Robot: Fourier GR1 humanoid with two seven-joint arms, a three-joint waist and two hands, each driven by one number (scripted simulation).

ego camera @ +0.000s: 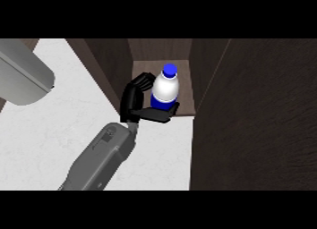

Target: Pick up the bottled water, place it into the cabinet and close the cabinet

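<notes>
dark wood cabinet (pixel 162 50): open towards the viewer, with a paler brown shelf floor inside.
bottled water (pixel 166 89): upright inside the cabinet opening, near the shelf's front edge; its base is hidden, so contact with the shelf cannot be told.
left hand (pixel 130 102): fingers curled round the bottle's left side and thumb across its lower front, so it has hold of the bottle.
right hand: not in view.
risk, tipping: the bottle is tall and narrow; letting go before the base sits flat, or a finger catching it on the way out, would likely topple it.
risk, closing: the bottle stands close to the front, so a door swung shut could strike it, or strike the forearm (pixel 101 156) if that is not clear.
risk, side wall: the dark panel (pixel 254 125) at right is near; a sideways nudge could knock the bottle against it.
bottle appearance: blue cap (pixel 169 69), pale clear-looking body, blue band low down.
counter (pixel 49 134): white, faintly marbled.
</notes>
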